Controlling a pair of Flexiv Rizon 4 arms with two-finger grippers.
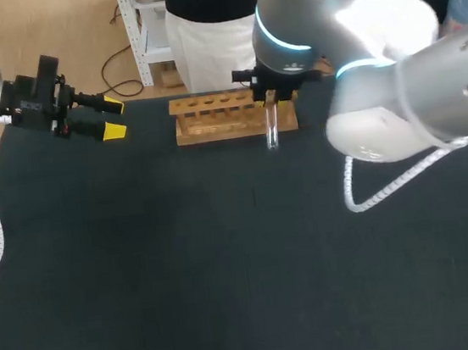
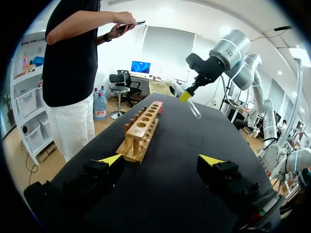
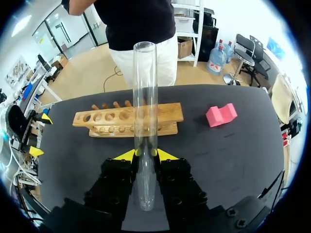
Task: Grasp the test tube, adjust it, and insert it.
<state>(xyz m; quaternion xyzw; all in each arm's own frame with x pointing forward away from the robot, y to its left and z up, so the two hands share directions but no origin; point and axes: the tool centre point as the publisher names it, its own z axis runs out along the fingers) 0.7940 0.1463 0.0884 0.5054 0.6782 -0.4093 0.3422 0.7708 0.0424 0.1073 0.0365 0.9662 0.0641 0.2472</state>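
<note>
- The right tool (image 3: 146, 154) pinches the tube (image 3: 145, 87) around its middle, a yellow tip on each side. The tube juts out on both sides of the fingers, above the counter (image 1: 186, 275), by the right end of the rack (image 3: 112, 119) and not yet in any hole.
- The left wrist view shows the tube slanting, so I judge it should be brought upright first. Then centre its lower end over one hole and lower it slowly.
- Glass is slick and brittle, so the grip should be firm but not hard. Let go only once the tube is seated.
- The left tool (image 2: 161, 159) is spread wide and empty. It sits well apart, off the rack's left end, out of the way.
- A pink block (image 3: 221, 115) lies just past the rack's right end, apart from it. It covers no hole, but it is near the descent.
</note>
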